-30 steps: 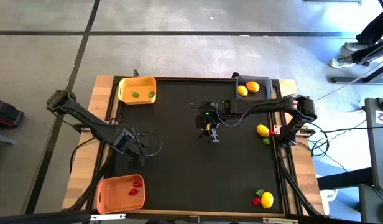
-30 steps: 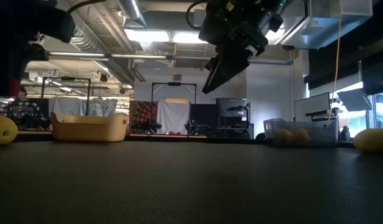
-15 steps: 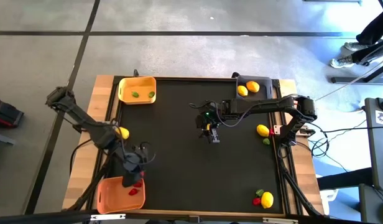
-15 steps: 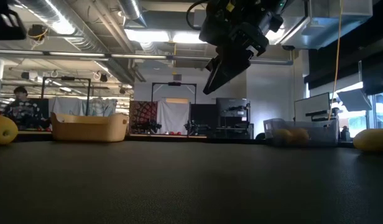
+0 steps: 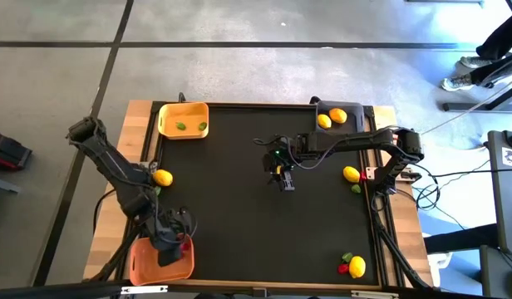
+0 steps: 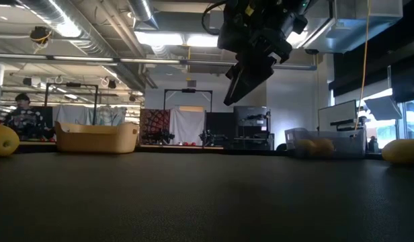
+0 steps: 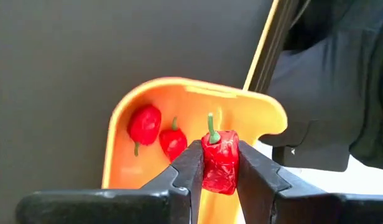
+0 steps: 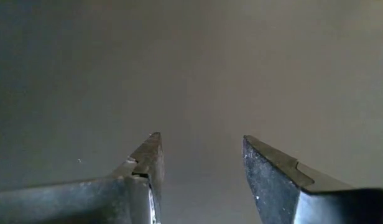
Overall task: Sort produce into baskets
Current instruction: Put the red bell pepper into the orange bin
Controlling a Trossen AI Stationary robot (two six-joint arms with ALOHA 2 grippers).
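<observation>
Left wrist view shows a small red pepper-like piece (image 7: 220, 159) with a thin green stem, glossy and blocky, pinched between the left gripper (image 7: 217, 163) fingers, which are closed narrowly on its two sides. It hangs above the orange basket (image 7: 247, 106), a shallow tray with rounded corners, where two more red pieces (image 7: 145, 122) with green stems lie side by side on the floor of the tray.

From the high view, the left gripper (image 5: 168, 247) sits over the orange basket (image 5: 138, 262) at the lower left of the frame. A yellow lemon (image 5: 163, 177) lies on the black mat (image 5: 239, 216) just above that arm. The yellow basket (image 5: 169, 112) at the upper left holds two green pieces (image 5: 180, 126). The dark grey basket (image 5: 356, 111) at the upper right holds two lemons (image 5: 337, 115). More lemons and small green and red pieces lie loose at the right edge (image 5: 352, 174) and the lower right corner (image 5: 356, 267).

The right gripper (image 5: 285, 180) hangs above the mat near the centre of the frame; its fingers (image 8: 148, 158) stand partly apart with nothing between them, only bare mat beyond
</observation>
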